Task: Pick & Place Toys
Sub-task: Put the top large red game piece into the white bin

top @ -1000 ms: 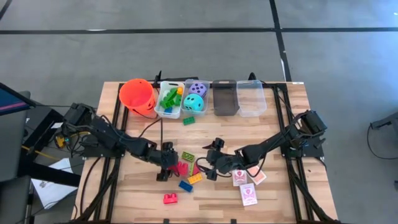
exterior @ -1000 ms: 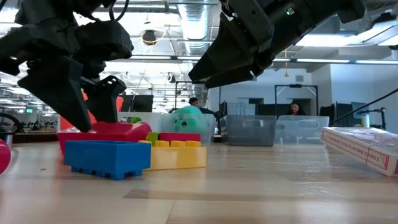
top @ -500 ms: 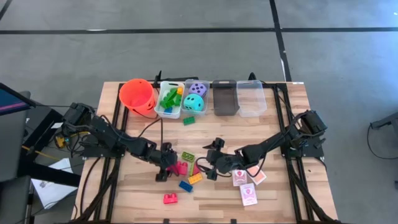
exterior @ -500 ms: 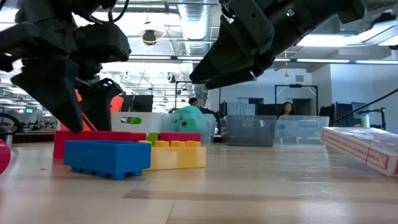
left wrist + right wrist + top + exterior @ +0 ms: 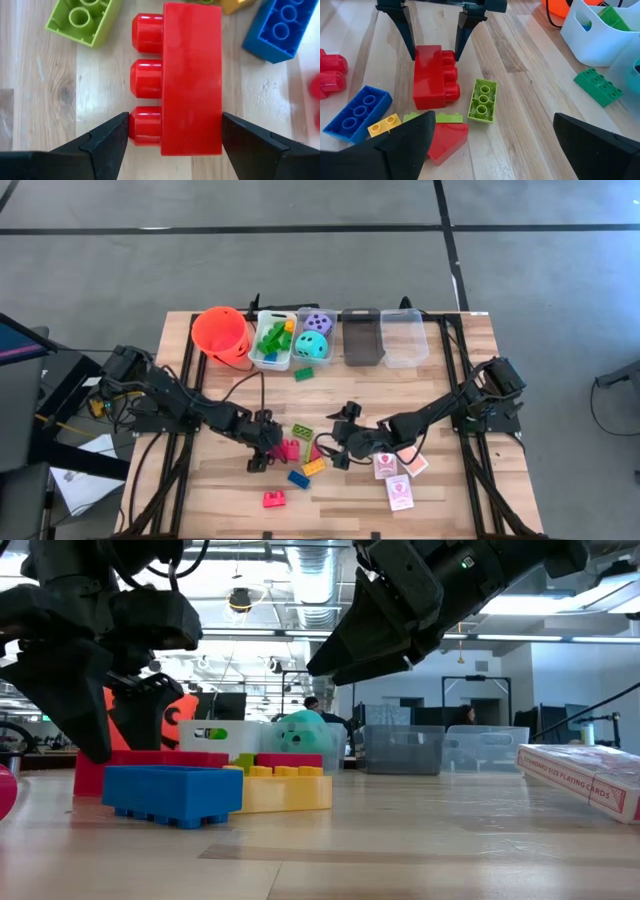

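A red brick (image 5: pixel 190 75) lies on its side on the table, its studs pointing sideways, with my left gripper (image 5: pixel 175 135) shut on one end of it. The low view shows it (image 5: pixel 150 758) behind a blue brick (image 5: pixel 170 795) and a yellow brick (image 5: pixel 285 790). A lime brick (image 5: pixel 483 100) and a red wedge (image 5: pixel 447 140) lie close by. My right gripper (image 5: pixel 490 145) hangs open above these bricks, to their right (image 5: pixel 335 448), touching nothing. A green brick (image 5: pixel 304 373) lies near the bins. Playing cards (image 5: pixel 400 492) lie at the near right. My left gripper pinches the red brick's end between its two fingers, one finger on the last stud (image 5: pixel 145 125) and the other on the opposite face (image 5: pixel 215 130). The fingers slant down from the table's left and lie across the brick. The brick rests level on the table.
At the far edge stand an orange bucket (image 5: pixel 222 335), a white bin of green bricks (image 5: pixel 275 340), a bin with two dice (image 5: pixel 313 335), a dark bin (image 5: pixel 361 337) and a clear bin (image 5: pixel 404 337). Another red brick (image 5: pixel 273 499) lies near the front edge. A card box (image 5: pixel 590 775) lies at the right.
My left gripper has turned its wrist without leaving its place. The red brick between its fingers stood tipped up a second ago and now lies level on the table, a little nearer the table's left edge.
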`<state>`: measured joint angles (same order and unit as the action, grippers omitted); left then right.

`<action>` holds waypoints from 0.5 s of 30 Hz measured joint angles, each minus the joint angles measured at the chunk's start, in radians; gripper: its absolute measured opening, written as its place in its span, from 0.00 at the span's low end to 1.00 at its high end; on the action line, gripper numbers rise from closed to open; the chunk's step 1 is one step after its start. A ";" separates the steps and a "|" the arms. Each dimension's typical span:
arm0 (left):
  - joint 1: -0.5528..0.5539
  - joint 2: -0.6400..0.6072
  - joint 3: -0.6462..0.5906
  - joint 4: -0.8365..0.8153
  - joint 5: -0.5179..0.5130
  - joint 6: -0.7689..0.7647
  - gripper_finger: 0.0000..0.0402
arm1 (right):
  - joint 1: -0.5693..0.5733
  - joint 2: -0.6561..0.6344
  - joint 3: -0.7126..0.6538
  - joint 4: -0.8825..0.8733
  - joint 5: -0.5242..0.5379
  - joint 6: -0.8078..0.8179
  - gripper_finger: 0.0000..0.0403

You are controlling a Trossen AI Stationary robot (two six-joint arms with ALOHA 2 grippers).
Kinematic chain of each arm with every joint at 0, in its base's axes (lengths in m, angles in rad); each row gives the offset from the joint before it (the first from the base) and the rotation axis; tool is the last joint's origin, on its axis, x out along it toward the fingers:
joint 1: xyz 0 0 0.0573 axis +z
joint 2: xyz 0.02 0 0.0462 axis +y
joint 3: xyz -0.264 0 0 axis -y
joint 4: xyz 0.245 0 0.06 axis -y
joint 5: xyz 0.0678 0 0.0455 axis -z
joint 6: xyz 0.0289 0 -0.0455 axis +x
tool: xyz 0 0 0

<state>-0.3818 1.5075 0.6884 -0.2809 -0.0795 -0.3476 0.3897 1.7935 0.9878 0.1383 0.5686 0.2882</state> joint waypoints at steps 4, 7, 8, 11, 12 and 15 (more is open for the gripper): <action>-0.005 0.001 0.000 -0.005 -0.003 -0.002 0.72 | 0.000 0.000 0.000 -0.003 0.000 0.000 0.99; -0.005 0.001 0.000 -0.008 -0.012 -0.038 0.72 | 0.000 0.000 0.000 -0.004 0.000 0.000 0.99; -0.005 0.001 0.000 -0.012 -0.019 -0.061 0.72 | 0.000 0.000 0.000 -0.004 0.000 0.000 0.99; -0.005 0.017 -0.001 -0.021 -0.034 -0.103 0.72 | 0.001 0.000 0.000 -0.003 0.000 0.000 0.99; -0.005 0.021 -0.004 -0.021 -0.038 -0.105 0.72 | 0.001 0.000 0.000 -0.003 0.000 0.000 0.99; -0.010 0.055 -0.008 -0.007 -0.047 -0.105 0.72 | 0.001 0.000 0.000 -0.004 0.000 0.000 0.99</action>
<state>-0.3916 1.5626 0.6804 -0.2878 -0.1266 -0.4526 0.3904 1.7935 0.9878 0.1345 0.5686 0.2886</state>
